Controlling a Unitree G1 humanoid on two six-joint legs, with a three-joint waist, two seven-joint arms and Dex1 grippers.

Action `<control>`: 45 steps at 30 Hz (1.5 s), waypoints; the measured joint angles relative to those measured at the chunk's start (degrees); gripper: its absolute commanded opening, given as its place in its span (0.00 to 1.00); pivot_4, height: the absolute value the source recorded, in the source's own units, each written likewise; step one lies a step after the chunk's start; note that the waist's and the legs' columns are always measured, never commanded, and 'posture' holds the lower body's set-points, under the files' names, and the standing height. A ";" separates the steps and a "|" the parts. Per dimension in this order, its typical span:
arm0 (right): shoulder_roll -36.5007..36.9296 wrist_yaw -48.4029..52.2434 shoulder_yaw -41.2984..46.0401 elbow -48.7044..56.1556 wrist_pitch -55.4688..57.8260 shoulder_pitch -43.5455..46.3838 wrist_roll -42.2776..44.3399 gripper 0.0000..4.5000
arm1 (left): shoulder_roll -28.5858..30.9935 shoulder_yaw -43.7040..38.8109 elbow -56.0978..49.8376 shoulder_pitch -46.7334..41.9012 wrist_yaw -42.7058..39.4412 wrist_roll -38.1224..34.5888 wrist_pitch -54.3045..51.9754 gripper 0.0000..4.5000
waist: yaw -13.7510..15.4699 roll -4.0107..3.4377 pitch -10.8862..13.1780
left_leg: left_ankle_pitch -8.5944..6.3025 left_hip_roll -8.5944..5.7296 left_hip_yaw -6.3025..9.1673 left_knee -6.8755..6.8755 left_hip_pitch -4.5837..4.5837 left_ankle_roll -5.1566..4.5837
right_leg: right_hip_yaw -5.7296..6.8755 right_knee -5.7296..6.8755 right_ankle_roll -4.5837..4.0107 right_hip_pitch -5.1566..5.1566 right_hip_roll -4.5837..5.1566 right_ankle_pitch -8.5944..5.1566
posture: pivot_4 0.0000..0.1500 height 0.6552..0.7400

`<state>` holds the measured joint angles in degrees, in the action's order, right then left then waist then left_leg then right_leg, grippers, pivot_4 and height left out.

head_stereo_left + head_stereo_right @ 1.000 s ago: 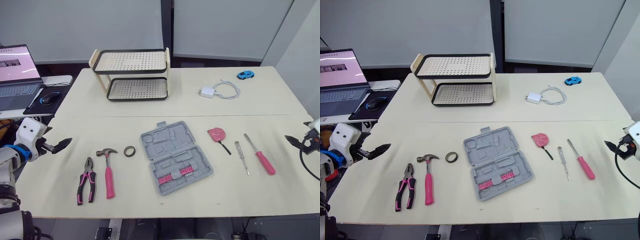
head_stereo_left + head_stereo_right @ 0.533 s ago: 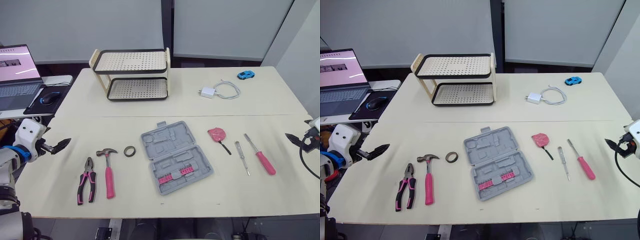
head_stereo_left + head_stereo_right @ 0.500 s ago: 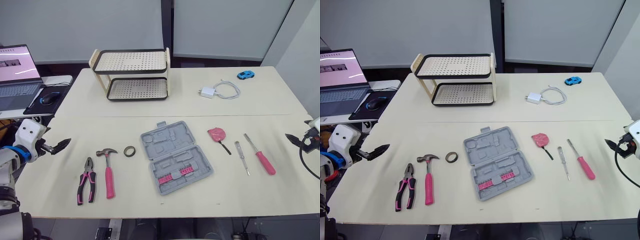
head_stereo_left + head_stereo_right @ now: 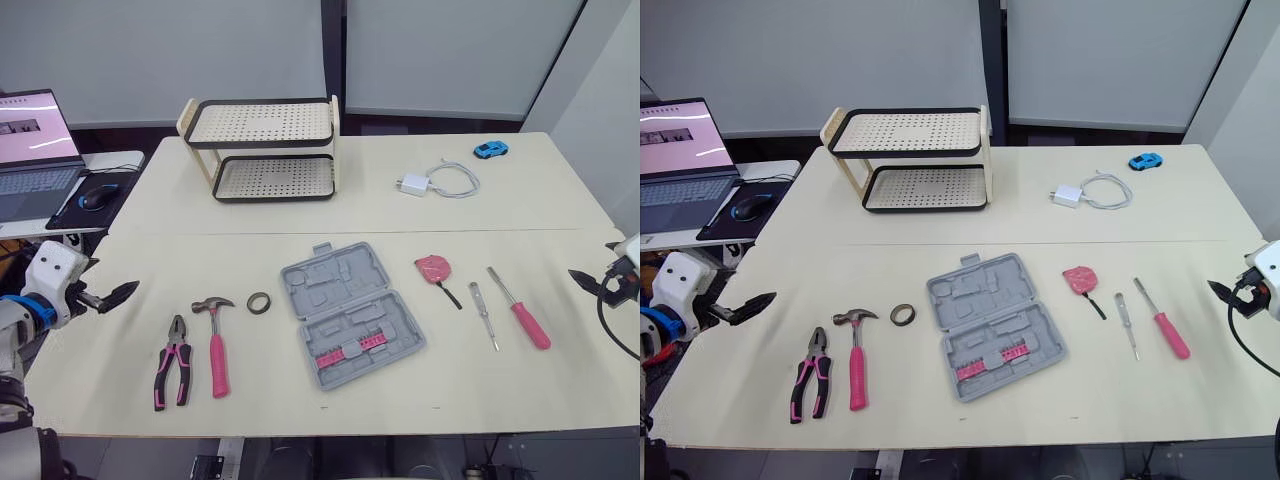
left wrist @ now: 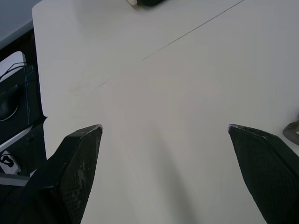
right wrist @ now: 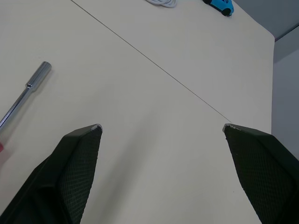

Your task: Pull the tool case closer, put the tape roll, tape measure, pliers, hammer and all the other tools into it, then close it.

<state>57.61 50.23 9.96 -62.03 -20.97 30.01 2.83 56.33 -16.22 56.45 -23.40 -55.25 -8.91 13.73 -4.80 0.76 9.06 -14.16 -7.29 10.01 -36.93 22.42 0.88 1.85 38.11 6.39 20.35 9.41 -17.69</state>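
The grey tool case (image 4: 350, 315) lies open and flat in the middle of the table, with pink bits in its near half. Left of it lie the tape roll (image 4: 260, 302), the pink-handled hammer (image 4: 216, 345) and the pliers (image 4: 172, 362). To the case's right sit the pink tape measure (image 4: 433, 268), a small screwdriver (image 4: 485, 315) and a pink-handled screwdriver (image 4: 520, 310). My left gripper (image 4: 118, 293) hovers open at the table's left edge, apart from the pliers. My right gripper (image 4: 585, 280) is open at the right edge, beyond the screwdrivers.
A two-tier perforated rack (image 4: 265, 150) stands at the back. A white charger with cable (image 4: 440, 182) and a blue toy car (image 4: 491, 150) lie at the back right. A laptop (image 4: 30, 140) and mouse (image 4: 97, 197) sit on a side desk to the left.
My left arm has drifted slightly outward to the left. The right gripper and the tools have stayed put.
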 measured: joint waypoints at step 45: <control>-22.43 8.13 -30.77 34.92 25.15 9.00 -16.92 0.00 | -19.99 26.10 -60.65 16.76 6.51 1.66 -36.22 0.01 | 1.91 0.01 0.03 | 0.04 0.07 -0.73 -0.10 0.44 0.07 | -1.41 0.67 -0.04 1.11 -0.30 0.01 | 1.00 1.00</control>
<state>35.18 58.36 -20.81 -27.11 4.18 39.01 -14.09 36.34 9.88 -4.21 -6.64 -48.74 -7.25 -22.49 -2.89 0.77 9.08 -14.12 -7.22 9.28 -37.04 22.86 0.95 0.44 38.78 6.35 21.46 9.11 -17.68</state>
